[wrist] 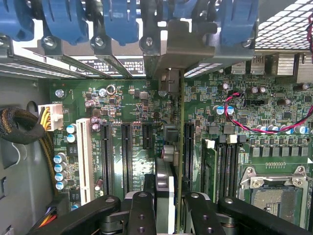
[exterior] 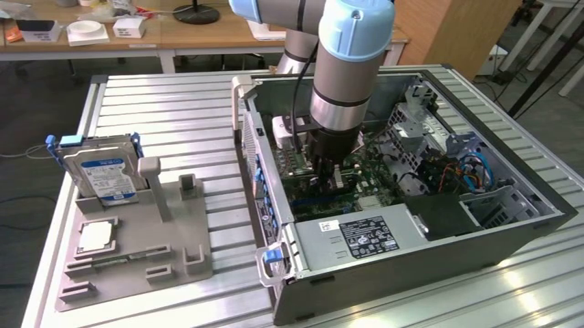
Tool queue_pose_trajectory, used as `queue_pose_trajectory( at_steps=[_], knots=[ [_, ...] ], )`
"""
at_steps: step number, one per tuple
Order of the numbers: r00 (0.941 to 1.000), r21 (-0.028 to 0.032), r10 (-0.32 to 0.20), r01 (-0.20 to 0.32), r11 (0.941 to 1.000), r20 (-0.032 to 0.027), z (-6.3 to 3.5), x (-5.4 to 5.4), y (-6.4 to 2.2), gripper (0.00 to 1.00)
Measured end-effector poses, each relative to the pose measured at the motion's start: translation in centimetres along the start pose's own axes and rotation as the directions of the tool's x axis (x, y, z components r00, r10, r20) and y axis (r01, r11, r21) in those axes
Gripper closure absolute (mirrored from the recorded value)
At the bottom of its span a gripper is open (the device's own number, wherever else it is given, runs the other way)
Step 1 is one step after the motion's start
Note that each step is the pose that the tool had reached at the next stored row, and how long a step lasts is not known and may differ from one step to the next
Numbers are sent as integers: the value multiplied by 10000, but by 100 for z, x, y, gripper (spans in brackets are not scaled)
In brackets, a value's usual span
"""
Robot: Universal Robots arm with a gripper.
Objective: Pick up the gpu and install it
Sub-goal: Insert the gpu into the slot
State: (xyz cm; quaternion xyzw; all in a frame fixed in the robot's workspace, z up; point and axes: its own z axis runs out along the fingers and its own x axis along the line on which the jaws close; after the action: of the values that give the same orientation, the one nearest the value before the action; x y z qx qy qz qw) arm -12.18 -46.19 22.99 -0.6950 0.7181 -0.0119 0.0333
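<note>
Wrist view: gripper (wrist: pixel 171 208) clamps the gpu (wrist: pixel 171 176) edge-on, upright at a motherboard (wrist: pixel 132 103) slot inside the case (exterior: pixel 411 273). Writing on the power supply (exterior: pixel 365 236) and hard drive (exterior: pixel 102 174) labels is unreadable.

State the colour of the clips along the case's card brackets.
The clips are blue; wrist view shows them best.

The circuit board (wrist: pixel 132 112) is green, with black slots (wrist: pixel 126 152) and one white slot (wrist: pixel 84 156). The clips (wrist: pixel 117 19) are blue, the gripper (wrist: pixel 171 210) black, the graphics card (wrist: pixel 166 183) green-edged. Red and black wires (wrist: pixel 254 128) twist together. The hard drive (exterior: pixel 91 154) bears a blue and white label (exterior: pixel 106 181).
</note>
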Motion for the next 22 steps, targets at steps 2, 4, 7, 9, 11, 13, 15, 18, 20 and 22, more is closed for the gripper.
queue_pose_trajectory(
  at_steps=[2,4,7,9,11,13,15,18,20,22],
  knots=[
    [10000,0,-1,1,10000,0,0,0,0,72],
    [10000,-1,0,0,10000,9,-1,0,0,72],
    [10000,2,2,-2,10000,76,4,1,-1,72],
    [9999,-1,7,-7,10000,116,2,2,0,72],
    [9999,-2,7,-7,10000,116,1,1,0,72],
    [9999,-3,7,-7,10000,115,0,2,0,72],
    [9999,-3,7,-7,10000,114,0,2,0,72],
    [9999,-3,7,-7,10000,114,0,2,0,72],
    [9999,-3,7,-7,10000,114,0,2,0,72],
    [9999,-3,6,-6,10000,114,0,2,0,72]
  ],
)
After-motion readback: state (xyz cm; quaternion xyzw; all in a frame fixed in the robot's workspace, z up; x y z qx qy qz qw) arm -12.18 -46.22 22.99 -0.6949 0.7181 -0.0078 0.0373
